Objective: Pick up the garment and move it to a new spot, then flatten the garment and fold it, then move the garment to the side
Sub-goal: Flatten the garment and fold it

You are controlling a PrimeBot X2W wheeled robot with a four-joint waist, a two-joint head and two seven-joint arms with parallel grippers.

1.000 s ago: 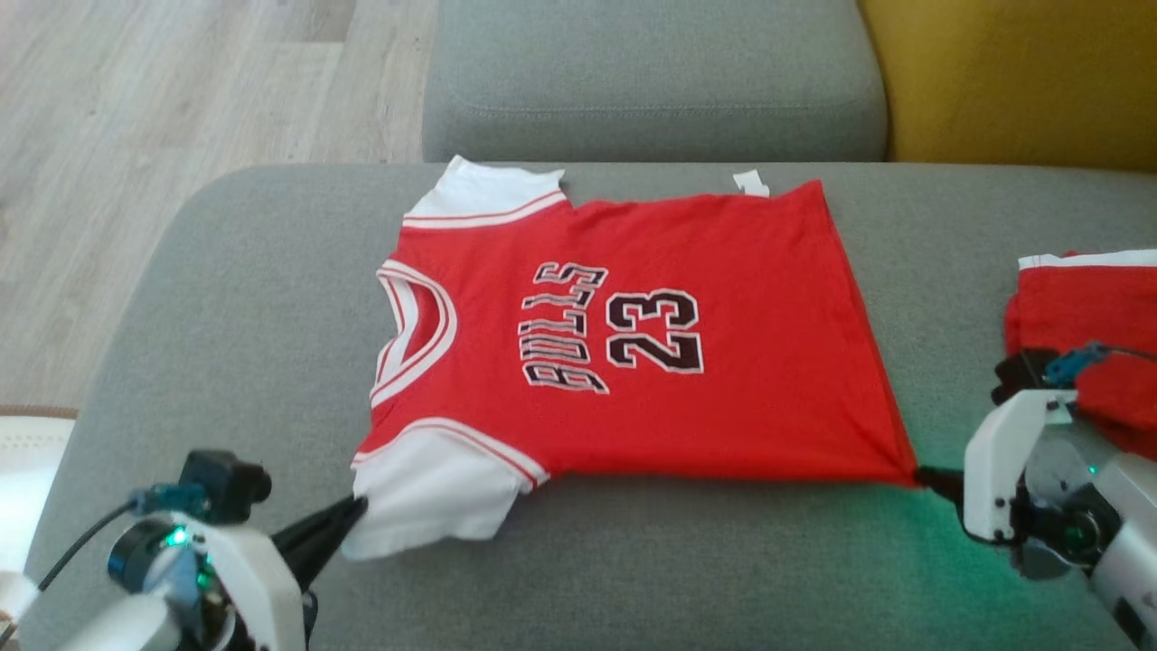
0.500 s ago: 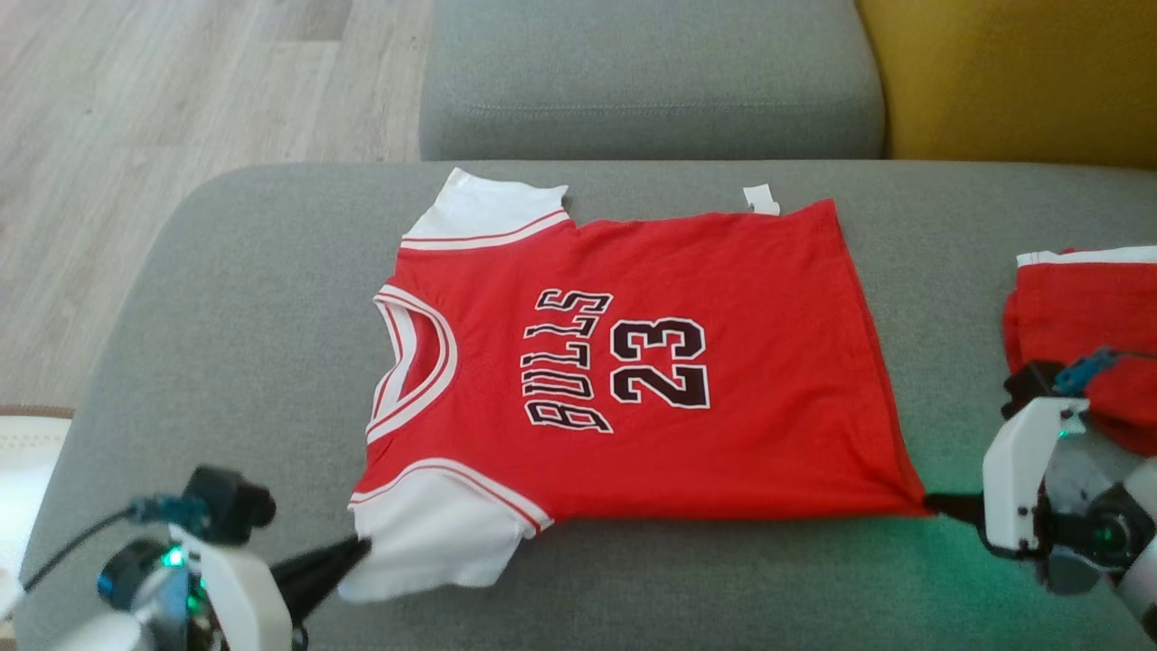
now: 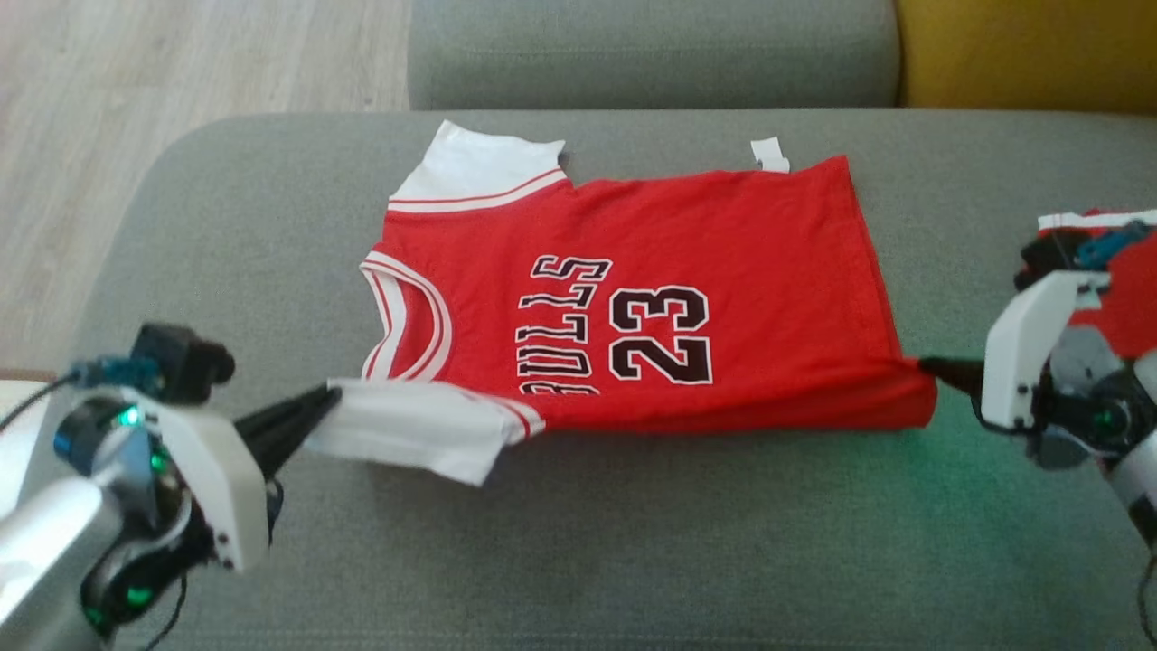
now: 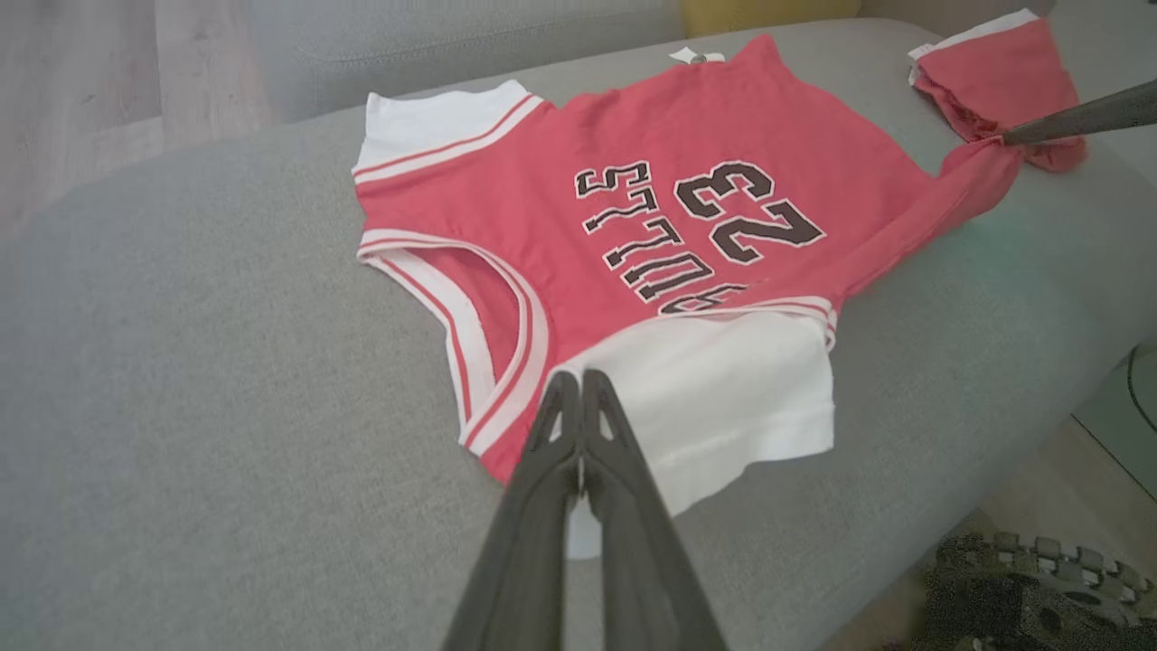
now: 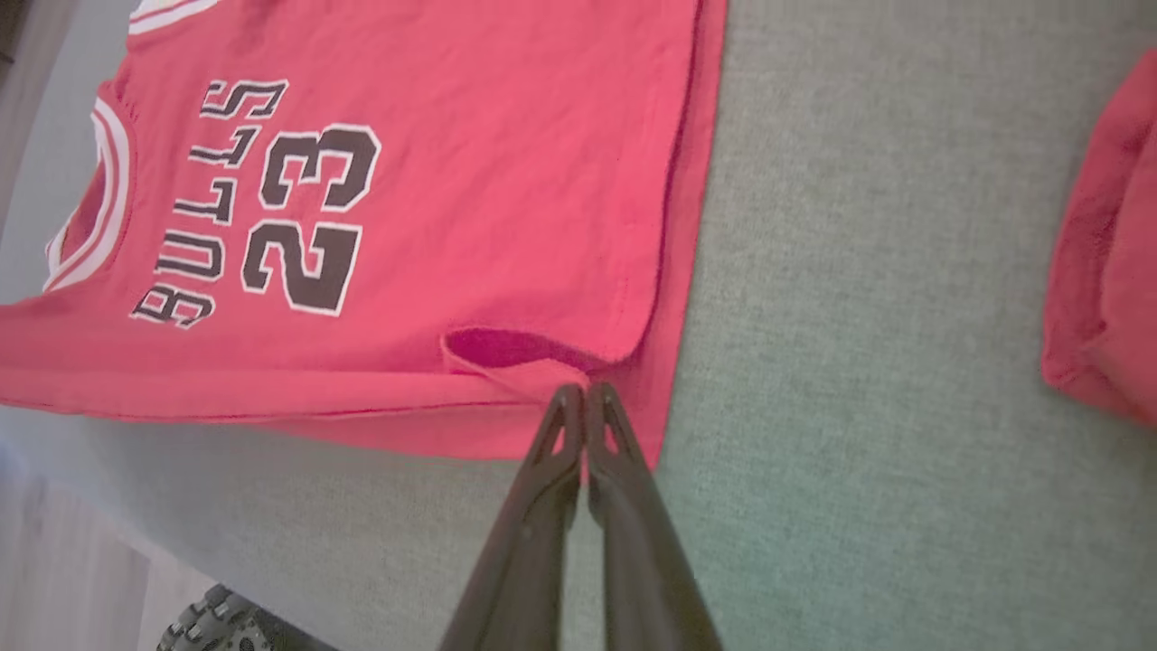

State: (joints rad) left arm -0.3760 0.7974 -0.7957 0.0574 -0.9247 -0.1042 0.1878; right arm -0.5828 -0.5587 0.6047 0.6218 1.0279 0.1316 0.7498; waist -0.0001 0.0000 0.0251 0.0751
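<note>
The garment (image 3: 705,244) is a red jersey with white sleeves and "BULLS 23" print, spread on the grey sofa seat (image 3: 633,561). Its near long edge is lifted and curling over toward the back. My left gripper (image 3: 327,400) is shut on the near white sleeve (image 3: 407,432), raised off the cushion; the left wrist view shows that sleeve (image 4: 723,380) pinched at the fingertips of my left gripper (image 4: 578,380). At the jersey's near hem corner (image 3: 908,380) my right gripper (image 3: 924,365) is shut on the cloth. In the right wrist view my right gripper (image 5: 576,391) holds that folded hem (image 5: 533,362).
A second red garment (image 3: 1125,289) lies folded at the seat's right end, behind my right wrist. The sofa backrest (image 3: 651,45) and a yellow cushion (image 3: 1030,50) stand behind. Wooden floor (image 3: 136,81) lies to the left; the seat's front edge is near.
Both grippers have lifted the jersey's near edge and carried it toward the back; the near sleeve and hem now overlap the lower print. The head camera has also shifted.
</note>
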